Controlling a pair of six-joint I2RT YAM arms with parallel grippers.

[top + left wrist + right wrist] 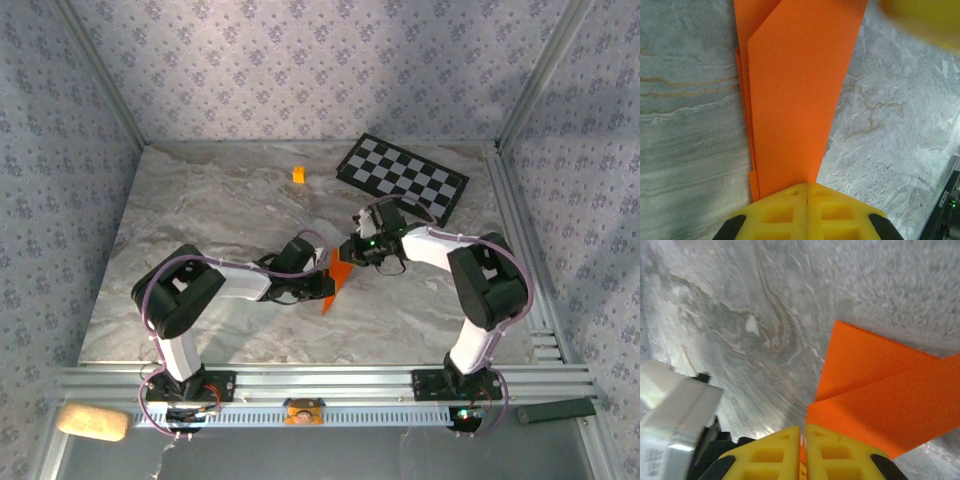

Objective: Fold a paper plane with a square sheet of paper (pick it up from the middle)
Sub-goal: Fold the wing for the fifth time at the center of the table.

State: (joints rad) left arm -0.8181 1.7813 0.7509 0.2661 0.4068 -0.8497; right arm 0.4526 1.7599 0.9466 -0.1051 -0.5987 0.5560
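Paper point(795, 100): folded, layered | left gripper point(806, 192): I saw it pinching paper | right gripper point(802, 434): at the paper too, not yet pinching

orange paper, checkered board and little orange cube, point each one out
folded orange paper point(795, 90): left wrist view, middle of the top flap
checkered board point(402, 178): top external view, centre of the squares
small orange cube point(298, 174): top external view, its top face

Paper plane point(790, 100) orange; board point(402, 178) black-white checkered.
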